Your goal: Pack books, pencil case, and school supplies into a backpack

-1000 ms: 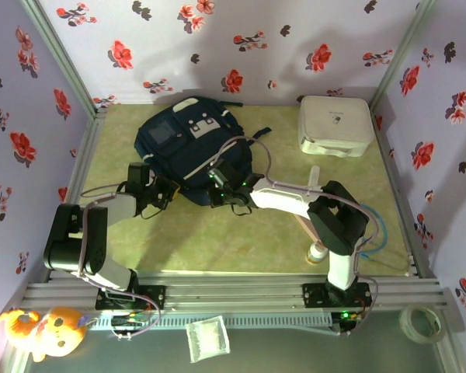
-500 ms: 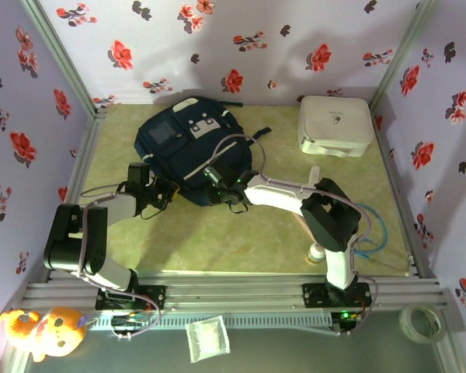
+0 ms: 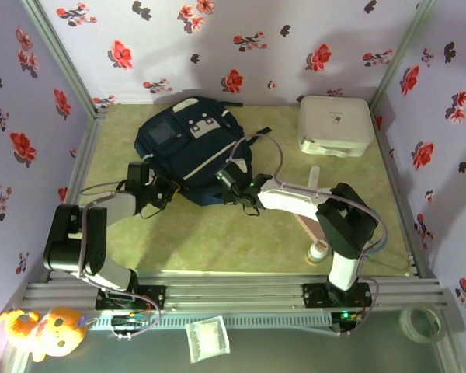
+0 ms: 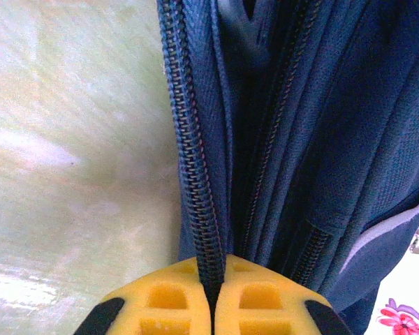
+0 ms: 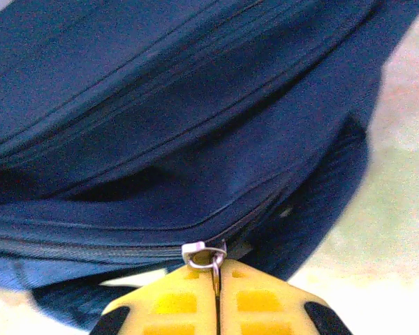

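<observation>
Nearby, bare table (image 3: 217, 237) along backpack (image 3: 188, 138) edge

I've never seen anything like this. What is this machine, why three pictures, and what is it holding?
These are two robot arms bolted at the near edge of a table, each ending in yellow two-finger jaws. The wide picture comes from a camera above and behind them; the two close-ups come from a camera on each wrist. On the table are a navy backpack, a white box and a small white bottle. Both arms reach to the backpack's near edge. In the left wrist picture, the left jaws are shut on its zipper track. In the right wrist picture, the right jaws pinch the metal zipper pull.
</observation>
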Robot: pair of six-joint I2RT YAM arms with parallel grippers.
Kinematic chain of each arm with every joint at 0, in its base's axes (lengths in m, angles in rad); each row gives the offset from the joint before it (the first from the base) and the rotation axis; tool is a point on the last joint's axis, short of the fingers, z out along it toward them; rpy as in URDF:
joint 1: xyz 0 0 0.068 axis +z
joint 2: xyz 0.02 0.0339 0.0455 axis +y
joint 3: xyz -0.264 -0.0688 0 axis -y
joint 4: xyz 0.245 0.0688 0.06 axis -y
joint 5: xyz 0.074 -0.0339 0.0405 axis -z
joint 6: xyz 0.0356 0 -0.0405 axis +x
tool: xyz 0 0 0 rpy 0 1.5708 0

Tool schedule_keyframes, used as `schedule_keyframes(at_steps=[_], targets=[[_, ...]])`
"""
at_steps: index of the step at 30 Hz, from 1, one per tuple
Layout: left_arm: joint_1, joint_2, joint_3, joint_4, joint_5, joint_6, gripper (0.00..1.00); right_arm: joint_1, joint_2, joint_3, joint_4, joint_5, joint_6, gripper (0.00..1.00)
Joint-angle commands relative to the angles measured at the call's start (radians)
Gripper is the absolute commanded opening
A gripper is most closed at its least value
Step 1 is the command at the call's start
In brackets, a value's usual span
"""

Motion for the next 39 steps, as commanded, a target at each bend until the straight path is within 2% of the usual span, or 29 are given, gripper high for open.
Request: schedule_keyframes(at_steps=[1, 7, 12, 19, 23, 28, 31, 36, 39], targets=[[0.014, -0.028, 0.033, -0.043, -0.032, 0.058, 0.0, -0.045, -0.03, -0.015, -0.09, 0.1, 0.029, 0.02], [0.006, -0.019, 0.077, -0.096, -0.034, 0.107, 0.0, -0.031, -0.039, -0.029, -0.064, 0.003, -0.001, 0.0], [-0.006, -0.005, 0.134, -0.159, -0.043, 0.169, 0.0, 0.055, -0.075, -0.135, -0.023, -0.065, -0.027, 0.0], [-0.049, 0.066, 0.218, -0.175, -0.034, 0.197, 0.01, 0.127, -0.101, -0.257, 0.169, -0.268, 0.0, 0.0], [-0.058, 0.13, 0.291, -0.188, -0.023, 0.227, 0.06, 0.13, -0.081, -0.229, 0.229, -0.29, 0.01, 0.0], [-0.051, 0.173, 0.397, -0.297, -0.003, 0.294, 0.13, 0.129, -0.009, -0.128, 0.272, -0.337, -0.018, 0.0], [-0.038, 0.122, 0.357, -0.312, -0.03, 0.298, 0.21, 0.128, 0.029, -0.085, 0.297, -0.358, -0.023, 0.0], [0.019, 0.027, 0.26, -0.389, -0.053, 0.307, 0.5, 0.126, 0.084, -0.001, 0.303, -0.372, -0.041, 0.0], [0.024, -0.027, 0.24, -0.446, -0.075, 0.32, 0.57, 0.126, 0.12, 0.051, 0.3, -0.381, -0.043, 0.0]])
